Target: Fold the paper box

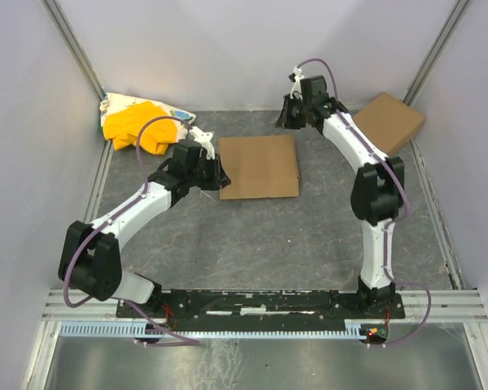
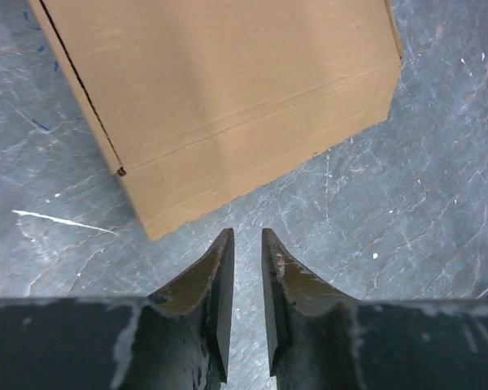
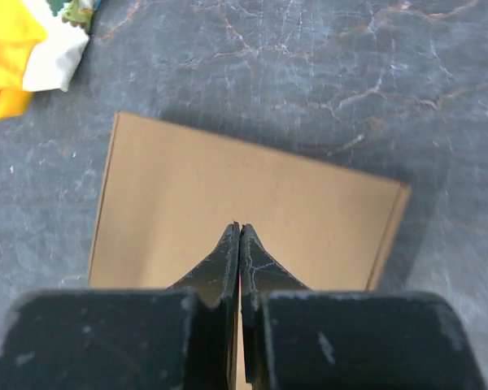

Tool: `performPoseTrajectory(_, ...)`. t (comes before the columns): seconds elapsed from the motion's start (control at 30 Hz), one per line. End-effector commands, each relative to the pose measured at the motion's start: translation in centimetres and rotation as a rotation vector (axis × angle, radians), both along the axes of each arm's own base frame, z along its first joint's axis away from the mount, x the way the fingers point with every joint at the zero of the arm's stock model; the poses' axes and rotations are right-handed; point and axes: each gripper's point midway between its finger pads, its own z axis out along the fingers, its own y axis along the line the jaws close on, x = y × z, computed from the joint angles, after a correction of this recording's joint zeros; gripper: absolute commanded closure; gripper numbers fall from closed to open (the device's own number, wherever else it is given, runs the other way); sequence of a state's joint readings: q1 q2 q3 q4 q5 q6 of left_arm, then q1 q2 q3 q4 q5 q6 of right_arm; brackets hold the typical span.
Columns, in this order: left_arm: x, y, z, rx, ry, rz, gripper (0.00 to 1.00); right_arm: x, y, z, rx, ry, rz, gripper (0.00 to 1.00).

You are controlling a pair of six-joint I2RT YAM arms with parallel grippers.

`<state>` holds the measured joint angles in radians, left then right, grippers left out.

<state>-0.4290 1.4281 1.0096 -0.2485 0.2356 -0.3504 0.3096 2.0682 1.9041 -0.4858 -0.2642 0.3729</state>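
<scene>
Left gripper (image 2: 246,236) nearest, jaws slightly apart, empty, just off corner of paper box (image 1: 258,166), centre frame. My right gripper (image 3: 240,229) pinched closed, empty, above box. Risk I see: push slides light box instead of folding it.

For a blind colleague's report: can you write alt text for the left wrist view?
A flat brown cardboard box lies on a grey marbled table. Just short of its near corner, the left claw is slightly open and holds nothing.

Plain brown paper box (image 1: 259,166), grey marbled table (image 1: 268,244)
</scene>
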Motion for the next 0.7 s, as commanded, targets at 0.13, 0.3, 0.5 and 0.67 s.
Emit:
performPoseTrajectory(0.13,-0.4,-3.2,-0.4,-0.179,-0.062,-0.013,0.82,5.8,1.2,0.6,0.017,-0.096,-0.05,0.95)
performPoseTrajectory(0.3,0.0,-3.1,-2.7,-0.176,-0.049,0.034,0.8,9.8,0.7,-0.8,-0.021,-0.107,-0.072,0.88)
performPoseTrajectory(0.5,0.8,-3.4,-5.0,-0.115,0.0,0.064,0.78,12.7,0.2,-3.9,-0.018,-0.133,-0.102,0.83)
performPoseTrajectory(0.67,0.8,-3.7,-6.3,-0.083,0.016,0.068,0.78,13.3,-0.3,-5.5,-0.034,-0.127,-0.091,0.79)
